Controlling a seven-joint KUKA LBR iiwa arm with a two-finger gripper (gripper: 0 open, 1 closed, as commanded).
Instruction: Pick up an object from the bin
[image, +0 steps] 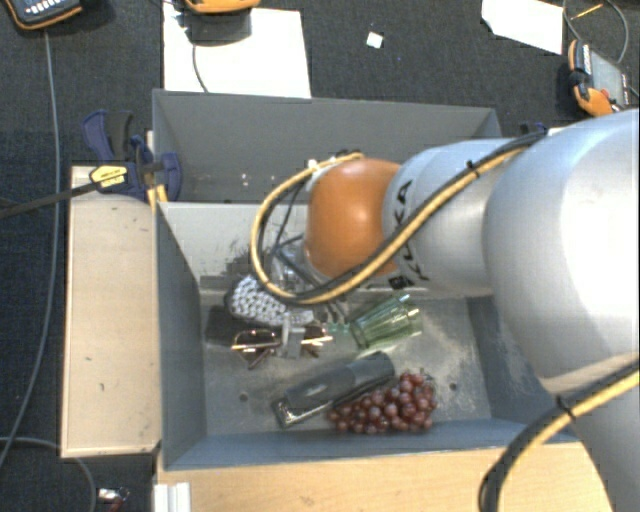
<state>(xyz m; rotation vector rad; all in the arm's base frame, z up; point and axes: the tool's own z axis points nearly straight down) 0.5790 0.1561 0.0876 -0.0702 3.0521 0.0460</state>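
Note:
My gripper (296, 328) reaches down under the arm's orange cover into the left half of the bin, and most of it is hidden. Its lower end sits right at a pair of sunglasses (252, 342) with brown lenses, lying flat on the bin floor. Touching the gripper's left side is a white and black patterned ball (250, 297). A clear green glass bottle (386, 323) lies on its side just to the right of the gripper.
A black stapler (334, 390) lies toward the front wall, with a bunch of dark red grapes (388, 404) beside it on the right. The arm and its yellow cable cover the bin's back and right side.

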